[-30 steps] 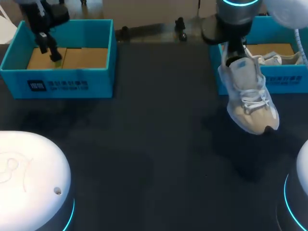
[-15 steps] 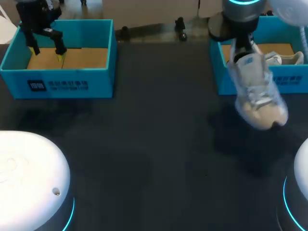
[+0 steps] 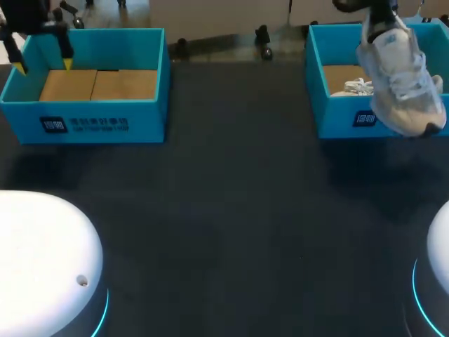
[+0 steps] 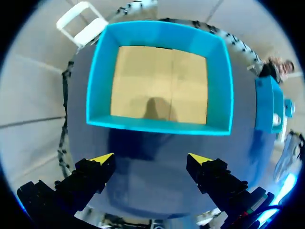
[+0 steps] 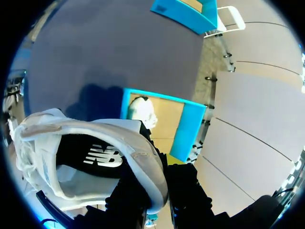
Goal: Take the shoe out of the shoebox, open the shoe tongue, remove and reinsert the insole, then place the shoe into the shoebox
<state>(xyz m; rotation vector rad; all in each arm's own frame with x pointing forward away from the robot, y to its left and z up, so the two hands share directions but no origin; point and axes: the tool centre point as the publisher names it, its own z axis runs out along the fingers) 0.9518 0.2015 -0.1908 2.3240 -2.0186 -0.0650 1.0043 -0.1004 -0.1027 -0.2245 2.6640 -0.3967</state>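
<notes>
A white sneaker hangs toe-down over the front wall of the right blue shoebox. My right gripper is shut on its heel collar. In the right wrist view the sneaker fills the space by the gripper, with the shoebox below. A second white shoe lies inside that box, its toe showing. My left gripper stands open above the near side of the left shoebox. That box shows only a bare cardboard floor ahead of the open left gripper.
Dark tabletop spreads between the two boxes and towards the front. The white arm bases sit at the near left and near right corners.
My right arm has lifted the sneaker up and back to the right, from in front of the right shoebox to above it. My left gripper has moved to the left over the near side of the left box.
</notes>
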